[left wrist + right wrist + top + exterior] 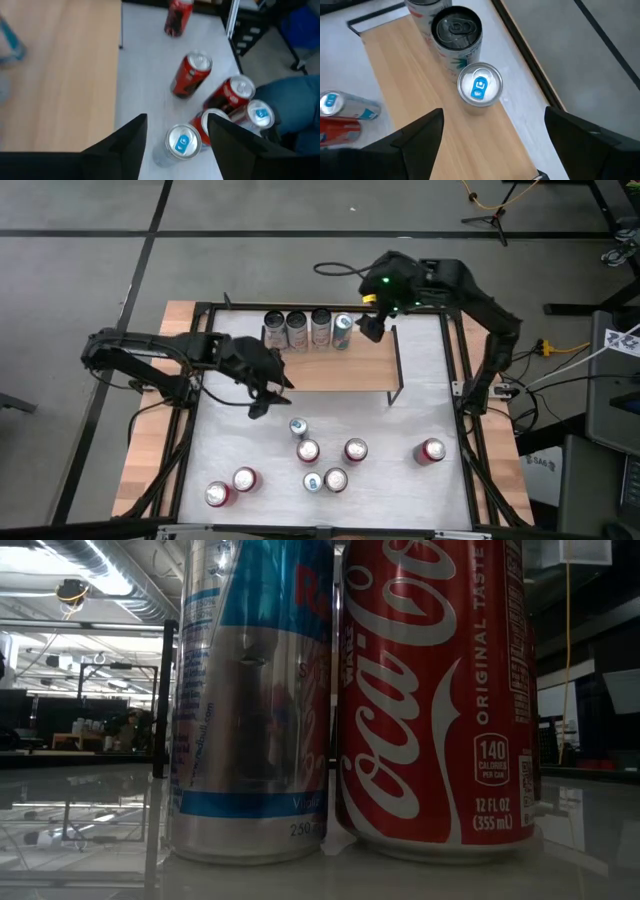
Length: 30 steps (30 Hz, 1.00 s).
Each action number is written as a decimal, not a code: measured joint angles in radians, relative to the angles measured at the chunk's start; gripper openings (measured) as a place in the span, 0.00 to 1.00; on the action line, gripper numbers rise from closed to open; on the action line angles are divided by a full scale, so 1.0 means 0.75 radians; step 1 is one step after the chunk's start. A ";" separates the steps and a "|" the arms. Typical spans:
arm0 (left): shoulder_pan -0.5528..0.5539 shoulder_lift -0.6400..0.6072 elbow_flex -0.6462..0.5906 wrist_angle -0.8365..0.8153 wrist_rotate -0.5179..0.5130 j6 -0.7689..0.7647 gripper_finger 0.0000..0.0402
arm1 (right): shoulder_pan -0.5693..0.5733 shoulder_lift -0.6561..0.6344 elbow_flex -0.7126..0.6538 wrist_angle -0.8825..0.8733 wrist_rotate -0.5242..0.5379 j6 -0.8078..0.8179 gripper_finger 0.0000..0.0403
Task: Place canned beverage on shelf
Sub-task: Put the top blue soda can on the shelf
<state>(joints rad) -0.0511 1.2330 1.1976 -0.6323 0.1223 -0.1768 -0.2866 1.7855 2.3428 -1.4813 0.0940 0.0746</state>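
Looking straight down from the high view, I see my white table (230, 430) with the shelf (340, 370), a light wood plank on thin black legs, lying across its far half. Four cans stand in a row along the shelf's back edge: three with dark or silver tops and, at the right end of the row, a slim blue-and-silver can (342, 330). My right gripper (372, 327) hangs just beside that slim can, fingers spread wide and holding nothing; in the right wrist view the same blue-tabbed can (479, 90) stands upright on the wood between my two dark fingers (415, 137), clear of both. My left gripper (262, 400) hovers over the front edge of the shelf, near the table's middle, with its fingers parted and empty. In the left wrist view a slim silver can with a blue tab (179, 145) stands on the table just past the gap between those fingers (125, 145), untouched. Around it stand several red cola cans (192, 75), all upright on the white surface in front of the shelf, with one more red can (431, 451) off to the right side. The low view is filled by a blue-and-silver energy drink can (250, 700) touching or nearly touching a red Coca-Cola can (435, 700).
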 joint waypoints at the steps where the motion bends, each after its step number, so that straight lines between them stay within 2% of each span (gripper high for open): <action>1: -0.010 0.021 0.000 0.000 0.000 0.000 0.51 | 0.005 -0.013 0.000 -0.011 0.000 0.000 0.83; 9: -0.115 0.219 0.000 0.033 -0.023 0.056 0.51 | 0.154 -0.078 0.000 -0.069 0.015 -0.001 0.83; 15: -0.211 0.334 0.000 0.041 -0.175 0.218 0.51 | 0.330 -0.082 0.000 -0.107 0.142 -0.010 0.83; 19: -0.242 0.373 0.000 0.041 -0.217 0.218 0.51 | 0.431 -0.083 -0.012 -0.121 0.222 -0.010 0.83; 30: -0.277 0.382 0.000 0.038 -0.217 0.197 0.51 | 0.584 -0.081 -0.020 -0.120 0.236 -0.011 0.83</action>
<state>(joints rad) -0.2584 1.5192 1.1976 -0.6037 -0.0406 -0.0290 0.1515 1.7248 2.3280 -1.5715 0.2714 0.0663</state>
